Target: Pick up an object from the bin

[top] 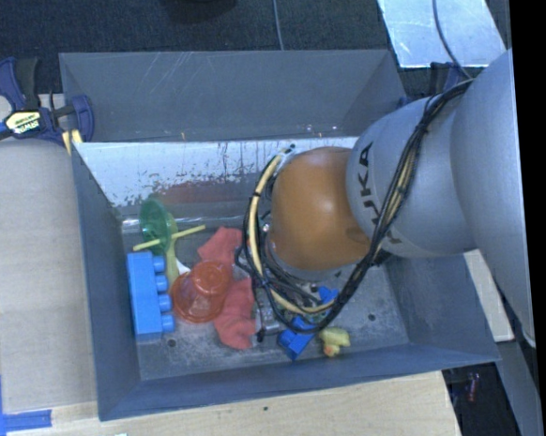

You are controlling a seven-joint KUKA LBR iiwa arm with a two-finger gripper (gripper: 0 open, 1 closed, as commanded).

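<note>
Operator: Where does the gripper [280, 325] stand?

Technician: The arm [457, 170] enters the bin [245, 102] from the right. Its wrist, under the orange cover [315, 209] and a loop of cables [258, 261], hangs low over the middle of the floor, toward the near wall. The gripper end lies below that cover, at the right edge of the red cloth [234, 319] and just beside a small blue piece [297, 340].

Operator: What is the gripper's state?

Technician: It cannot be told. The cover and cables hide how far it is open, and nothing can be seen held in it.

Operator: How do the 2 nearest things look?

Technician: The red cloth is a soft, crumpled item, salmon-red, running from the middle of the floor down toward the near wall. The blue piece is small, hard-edged and bright blue, partly under the cables. Which of the 2 the gripper is over cannot be told.

Operator: What else lies nearby?

Technician: A small yellow piece [335, 342] sits just right of the blue piece. A clear orange cup [201, 293] touches the cloth's left side. A blue studded block [147, 293] stands along the left wall, with a green scoop [158, 223] above it.
</note>
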